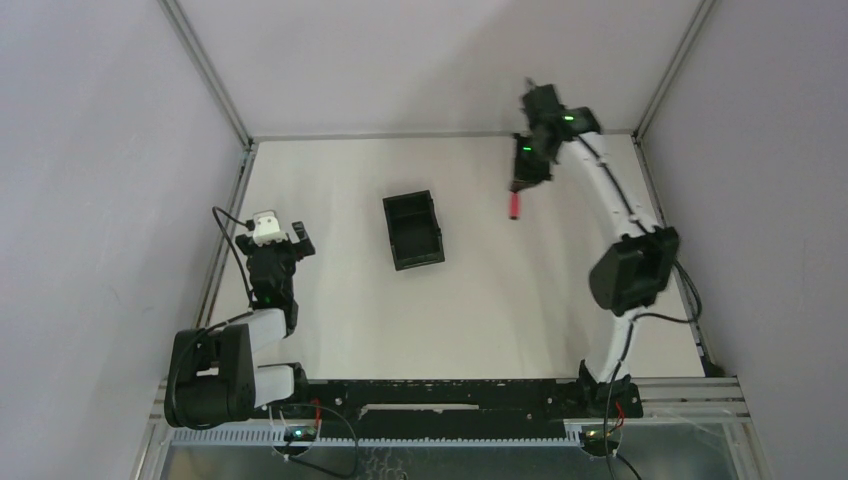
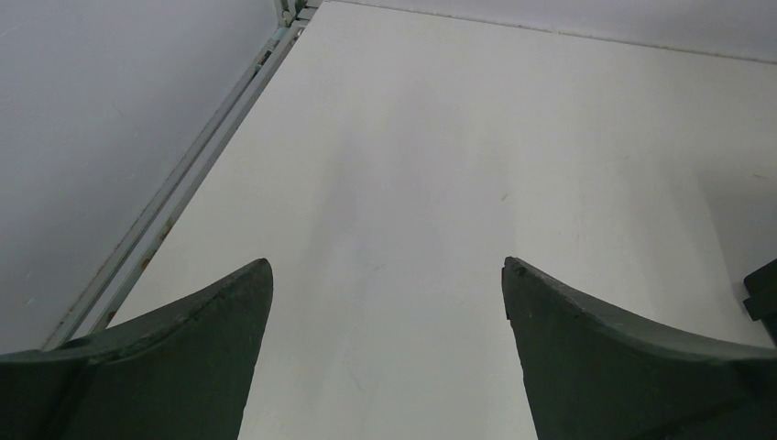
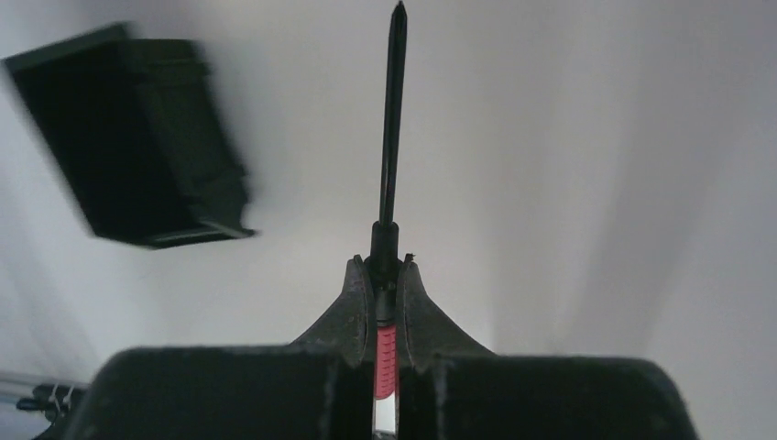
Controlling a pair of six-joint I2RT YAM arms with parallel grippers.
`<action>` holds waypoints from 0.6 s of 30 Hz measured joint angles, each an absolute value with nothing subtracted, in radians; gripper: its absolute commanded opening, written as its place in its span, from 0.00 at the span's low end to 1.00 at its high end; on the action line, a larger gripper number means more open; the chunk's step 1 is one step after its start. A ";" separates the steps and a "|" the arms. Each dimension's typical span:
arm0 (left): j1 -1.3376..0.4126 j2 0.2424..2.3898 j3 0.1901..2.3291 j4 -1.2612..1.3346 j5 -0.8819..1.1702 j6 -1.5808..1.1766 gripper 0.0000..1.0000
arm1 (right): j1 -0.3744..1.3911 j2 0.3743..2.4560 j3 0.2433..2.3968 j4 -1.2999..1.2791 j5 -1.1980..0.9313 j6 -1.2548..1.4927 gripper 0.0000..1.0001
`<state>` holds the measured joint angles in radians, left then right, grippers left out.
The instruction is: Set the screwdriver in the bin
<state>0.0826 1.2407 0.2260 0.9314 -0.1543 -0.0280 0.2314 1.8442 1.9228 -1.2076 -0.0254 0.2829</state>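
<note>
The screwdriver [image 1: 515,207] has a red handle and a thin black shaft. My right gripper [image 1: 520,183] is shut on it at the far right of the table, to the right of the bin. In the right wrist view the fingers [image 3: 355,302] clamp the red handle and the black shaft [image 3: 392,110] sticks out past my right gripper [image 3: 386,266]. The black open-top bin [image 1: 413,197] stands empty at the table's middle and shows at upper left in the right wrist view [image 3: 197,128]. My left gripper [image 1: 283,238] is open and empty at the left edge, about midway between front and back.
A metal frame rail [image 1: 228,235] runs along the table's left edge, close to my left gripper; it also shows in the left wrist view [image 2: 174,197]. Grey walls enclose the table on three sides. The right arm [image 1: 610,190] arcs along the right side.
</note>
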 measured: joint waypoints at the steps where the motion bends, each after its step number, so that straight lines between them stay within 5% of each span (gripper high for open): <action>1: 0.083 1.241 0.226 0.931 -0.154 -0.028 1.00 | 0.284 1.888 1.988 -1.208 -0.027 0.291 0.00; 8: 0.083 1.241 0.226 0.931 -0.154 -0.028 1.00 | 0.592 2.230 2.430 -1.170 -0.034 0.271 0.00; 18: 0.083 1.241 0.226 0.931 -0.154 -0.028 1.00 | 0.749 2.293 2.276 -0.952 0.072 0.101 0.00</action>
<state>0.0826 1.2407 0.2260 0.9314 -0.1539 -0.0280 0.7486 2.2929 2.2765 -0.9524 0.0719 0.1013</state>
